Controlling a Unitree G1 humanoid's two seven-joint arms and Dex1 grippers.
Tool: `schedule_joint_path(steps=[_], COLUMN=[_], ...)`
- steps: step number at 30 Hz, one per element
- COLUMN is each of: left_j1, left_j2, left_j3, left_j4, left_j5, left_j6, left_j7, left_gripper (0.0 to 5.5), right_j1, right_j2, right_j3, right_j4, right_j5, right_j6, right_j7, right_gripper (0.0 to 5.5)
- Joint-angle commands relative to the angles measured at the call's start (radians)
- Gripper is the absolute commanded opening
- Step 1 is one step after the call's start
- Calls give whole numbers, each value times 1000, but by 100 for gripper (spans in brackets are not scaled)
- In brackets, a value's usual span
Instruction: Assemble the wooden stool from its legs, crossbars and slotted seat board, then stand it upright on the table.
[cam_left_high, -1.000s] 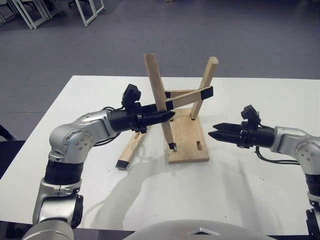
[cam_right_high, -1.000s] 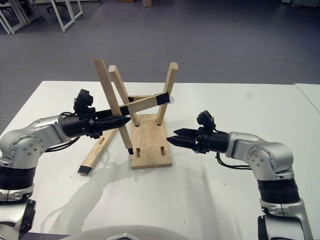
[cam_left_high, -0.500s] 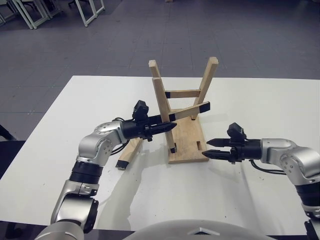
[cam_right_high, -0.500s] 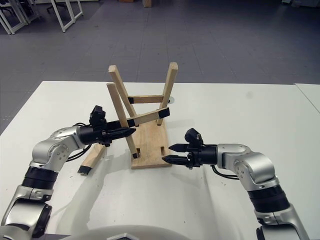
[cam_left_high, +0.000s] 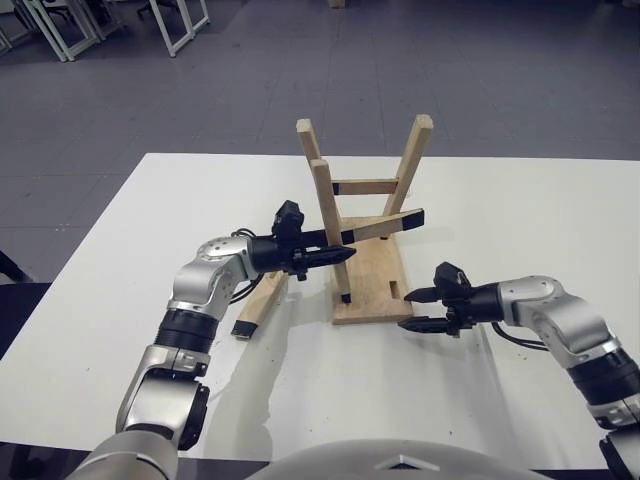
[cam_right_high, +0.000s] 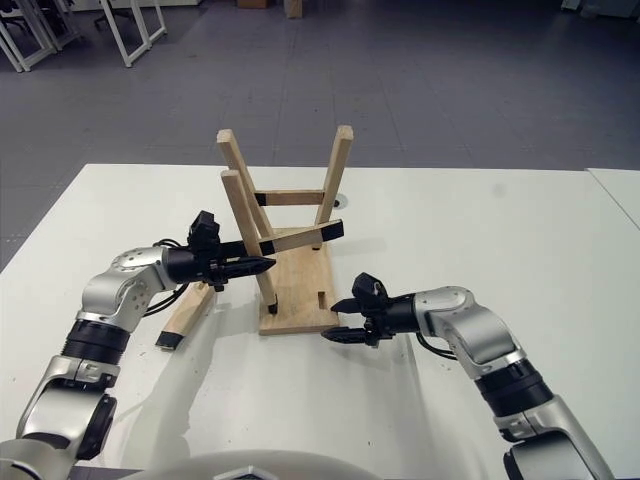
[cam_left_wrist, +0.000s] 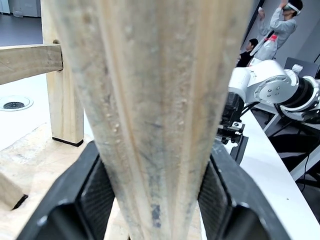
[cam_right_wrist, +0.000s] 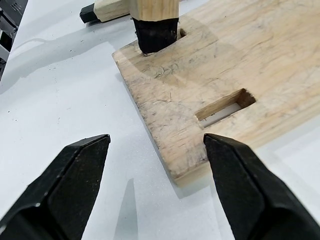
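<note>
The slotted seat board (cam_left_high: 375, 285) lies flat on the table. Two legs (cam_left_high: 411, 166) stand in its far slots, joined by a crossbar (cam_left_high: 366, 187). A third leg (cam_left_high: 328, 220) stands at the near left slot, its black foot (cam_right_wrist: 155, 31) not yet in the slot, with a second crossbar (cam_left_high: 388, 225) sticking out from it to the right. My left gripper (cam_left_high: 340, 256) is shut on this leg; its pads (cam_left_wrist: 90, 197) press both sides of the leg (cam_left_wrist: 150, 115). My right gripper (cam_left_high: 403, 310) is open, straddling the board's near right corner (cam_right_wrist: 187, 165) beside an empty slot (cam_right_wrist: 225, 105).
A loose leg (cam_left_high: 260, 302) lies on the table left of the board, under my left arm. White tabletop (cam_left_high: 500, 400) spreads around the stool parts. Beyond the far table edge is grey floor with table frames (cam_left_high: 180, 20).
My left gripper swung the held leg from a lean to nearly upright and came closer to the board. My right gripper moved left to the board's near right corner.
</note>
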Motion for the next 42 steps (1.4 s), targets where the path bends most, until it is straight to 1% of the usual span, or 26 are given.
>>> schedule_joint_path(steps=[1, 5, 9, 11, 14, 17, 20, 24, 28, 33, 37, 38, 42], left_j1=[-36, -71, -69, -28, 99, 236, 310, 341, 320, 325, 305, 298, 277], left_j2=[-1, 11, 13, 13, 26, 55, 67, 106, 166, 193, 183, 184, 195], left_j3=[-21, -52, -51, -61, -86, -124, -160, -207, -237, -226, -168, -159, -124], left_j4=[64, 115, 143, 108, -20, -186, -280, -354, -448, -549, -637, -656, -702], left_j5=[58, 123, 168, 184, 258, 320, 367, 426, 465, 444, 368, 356, 319], left_j6=[-37, -117, -187, -205, -252, -243, -203, -199, -123, -56, 10, 20, 45], left_j7=[-37, -85, -89, -79, 20, 104, 183, 233, 277, 333, 362, 359, 342], left_gripper=[205, 205, 205, 205, 205, 205, 205, 205, 205, 205, 205, 243, 300], right_j1=[13, 8, 3, 2, 6, 28, 45, 48, 55, 55, 60, 61, 64], right_j2=[-12, -22, -22, -24, -33, -42, -46, -45, -44, -39, -38, -37, -32], right_j3=[77, 105, 104, 99, 87, 70, 57, 52, 47, 42, 35, 33, 21], right_j4=[98, 158, 181, 182, 168, 141, 126, 121, 117, 111, 97, 93, 76], right_j5=[-121, -178, -191, -189, -182, -171, -168, -171, -175, -177, -178, -180, -173], right_j6=[-16, -76, -100, -102, -99, -88, -80, -77, -79, -77, -65, -60, -43], right_j7=[-2, 10, 17, 14, 12, 5, -1, -1, -5, -8, -4, -3, -4], right_gripper=[348, 348, 348, 348, 348, 348, 348, 348, 348, 348, 348, 348, 348])
